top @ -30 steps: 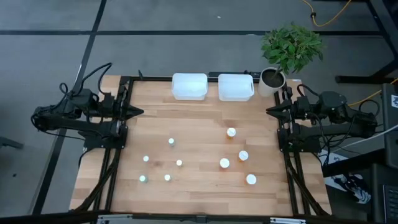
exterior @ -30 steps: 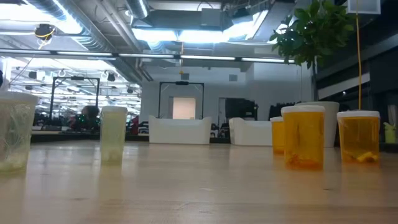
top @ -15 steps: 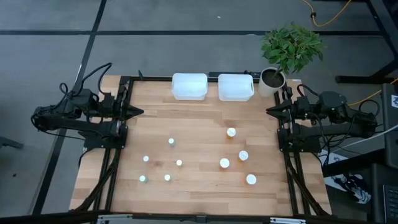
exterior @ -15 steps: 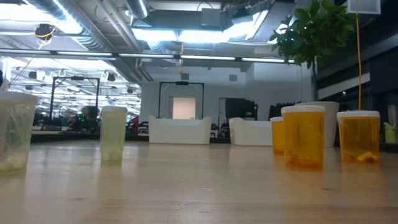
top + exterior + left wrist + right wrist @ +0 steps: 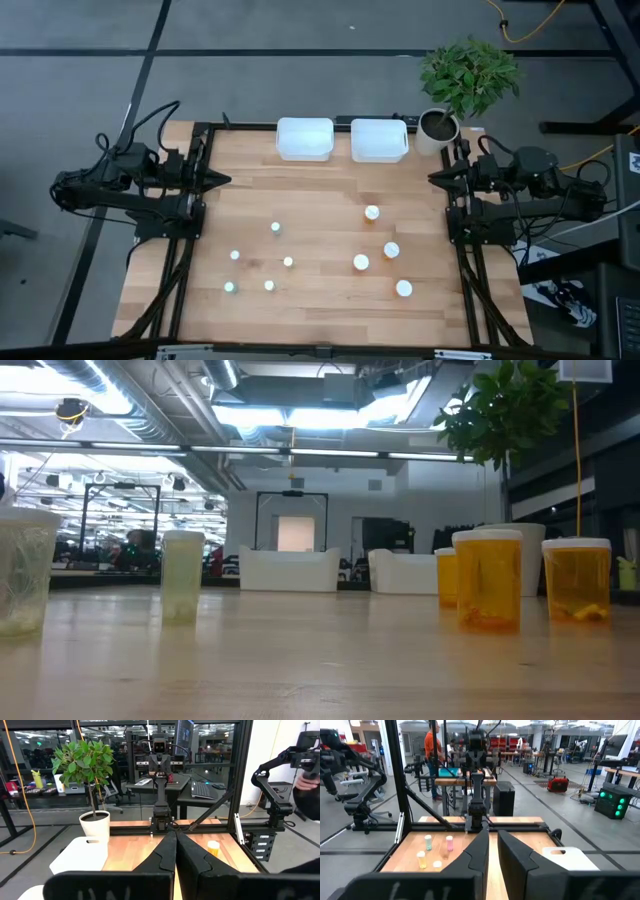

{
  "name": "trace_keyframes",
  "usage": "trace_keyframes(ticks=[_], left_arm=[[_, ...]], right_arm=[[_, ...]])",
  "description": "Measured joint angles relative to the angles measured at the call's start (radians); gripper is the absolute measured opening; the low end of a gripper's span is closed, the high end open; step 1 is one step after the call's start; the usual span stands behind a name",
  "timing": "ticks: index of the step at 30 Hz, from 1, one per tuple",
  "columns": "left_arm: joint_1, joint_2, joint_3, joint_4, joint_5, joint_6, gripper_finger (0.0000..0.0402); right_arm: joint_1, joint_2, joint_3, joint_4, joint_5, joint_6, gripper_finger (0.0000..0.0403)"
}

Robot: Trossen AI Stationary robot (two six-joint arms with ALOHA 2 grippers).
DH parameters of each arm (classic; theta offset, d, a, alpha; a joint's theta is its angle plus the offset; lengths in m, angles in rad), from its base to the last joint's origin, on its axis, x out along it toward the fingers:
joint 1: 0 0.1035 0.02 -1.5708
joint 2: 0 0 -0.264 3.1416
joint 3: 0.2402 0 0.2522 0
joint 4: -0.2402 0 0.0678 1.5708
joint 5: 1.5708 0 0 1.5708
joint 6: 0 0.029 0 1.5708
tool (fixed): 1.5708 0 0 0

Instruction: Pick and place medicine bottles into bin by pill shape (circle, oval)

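Note:
Several orange medicine bottles with white caps (image 5: 372, 212) (image 5: 391, 250) (image 5: 361, 262) stand upright on the right half of the wooden table. Several tinier pale vials (image 5: 275, 227) (image 5: 235, 254) (image 5: 269, 285) stand on the left half. The low view shows the orange bottles (image 5: 488, 592) and pale vials (image 5: 182, 575) from the side. Two white bins (image 5: 304, 138) (image 5: 379, 140) sit side by side at the far edge. My left gripper (image 5: 226, 180) is shut, held level over the left edge. My right gripper (image 5: 432, 179) is slightly open, level over the right edge. Neither is near a bottle.
A potted plant (image 5: 437, 130) stands at the far right corner beside the right bin. Dark frame rails (image 5: 190, 270) run along both side edges of the table. Bare wood lies between the bins and the bottles and along the near edge.

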Motion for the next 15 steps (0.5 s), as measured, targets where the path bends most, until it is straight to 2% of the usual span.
trace_keyframes(ticks=[5,15], left_arm=[[0.000,0.000,0.000,0.000,0.000,0.000,0.0000],[0.000,0.000,0.000,0.000,0.000,0.000,0.0000]], right_arm=[[0.000,0.016,0.000,0.089,-0.001,0.062,0.0043],[0.000,0.024,0.000,0.097,0.000,0.102,0.0043]])
